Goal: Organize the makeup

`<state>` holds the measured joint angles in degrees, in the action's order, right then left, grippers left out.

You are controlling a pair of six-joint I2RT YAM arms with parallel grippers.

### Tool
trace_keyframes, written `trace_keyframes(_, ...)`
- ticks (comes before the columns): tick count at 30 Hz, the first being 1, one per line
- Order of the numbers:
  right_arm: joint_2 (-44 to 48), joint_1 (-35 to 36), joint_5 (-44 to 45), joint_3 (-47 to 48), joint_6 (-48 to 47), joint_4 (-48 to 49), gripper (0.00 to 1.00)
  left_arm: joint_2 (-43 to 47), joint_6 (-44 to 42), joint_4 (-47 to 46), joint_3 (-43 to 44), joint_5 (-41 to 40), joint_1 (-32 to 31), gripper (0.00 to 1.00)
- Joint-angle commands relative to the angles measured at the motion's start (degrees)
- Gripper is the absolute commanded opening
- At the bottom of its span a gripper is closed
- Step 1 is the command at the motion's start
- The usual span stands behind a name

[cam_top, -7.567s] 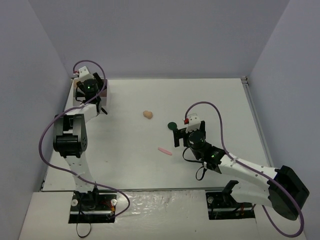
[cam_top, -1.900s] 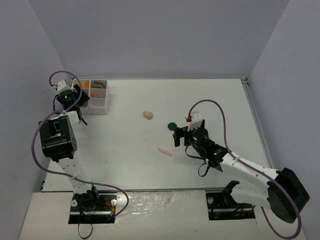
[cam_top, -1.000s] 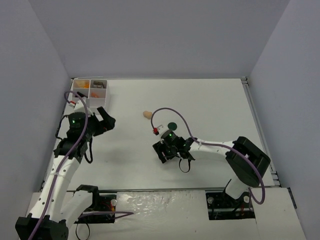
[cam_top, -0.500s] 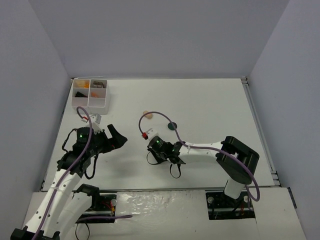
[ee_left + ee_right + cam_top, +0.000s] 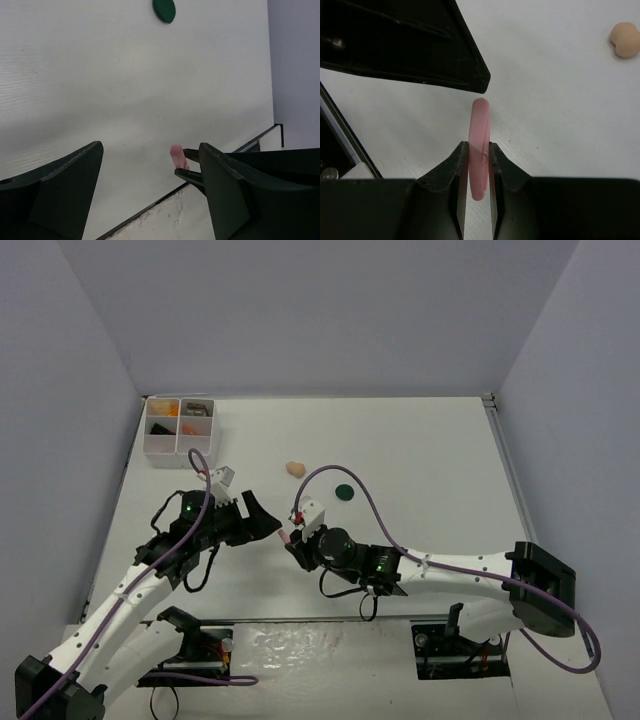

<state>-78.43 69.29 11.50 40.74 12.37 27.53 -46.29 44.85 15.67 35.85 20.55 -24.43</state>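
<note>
Makeup looks mostly put away. Far on the left, at the back of the white desk (image 5: 420,440), sits the white plastic box with six little rooms (image 5: 180,428). Orange and dark things (image 5: 168,418) lie inside it already, but they are too small to name. Nearer the front, the left end effector (image 5: 262,522) hangs over the desk with its two black fingers spread wide, holding nothing. Just beside it is the thin pink makeup stick (image 5: 480,117), close to one left finger but not touching it. The right end effector (image 5: 479,150) is pinching that stick tight near one end, so the other end pokes out toward the left arm. I think the stick is being passed across so the left arm can carry it to the box. Further back and right, the small beige sponge (image 5: 295,469) and the flat dark-green round compact (image 5: 345,492) lie loose on the desk, well apart from the box. So three things look left to sort: stick, sponge and compact.
</note>
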Motion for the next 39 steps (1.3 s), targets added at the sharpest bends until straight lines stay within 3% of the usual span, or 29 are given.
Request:
trace_keyframes(1, 4.1, 0.8, 2.6, -3.1, -1.6, 14.0, 0.0, 0.1, 3.4, -9.0, 3.9, -0.5, -3.0, 0.69)
trace_keyframes(18, 6.2, 1.6, 5.0, -4.3, -3.1, 18.3, 0.0, -1.9, 4.4, -8.2, 5.9, -5.5, -8.8, 0.4)
trace_keyframes(30, 5.4, 1.9, 8.3, -4.1, -4.5, 18.4, 0.0, -3.5, 5.2, -9.2, 6.6, -7.2, -11.7, 0.0)
trace_keyframes(33, 5.0, 1.9, 8.8, -3.7, -4.5, 18.2, 0.01, -3.7, 5.2, -9.4, 6.6, -8.1, -12.3, 0.0)
trace_keyframes(38, 5.0, 1.9, 9.8, -3.6, -4.3, 17.2, 0.47, -3.2, 3.2, -8.0, 7.2, -11.4, -12.6, 0.0)
trace_keyframes(39, 5.1, 1.9, 9.9, -3.5, -4.3, 16.7, 0.62, -3.0, 2.6, -7.2, 7.5, -12.4, -12.6, 0.0)
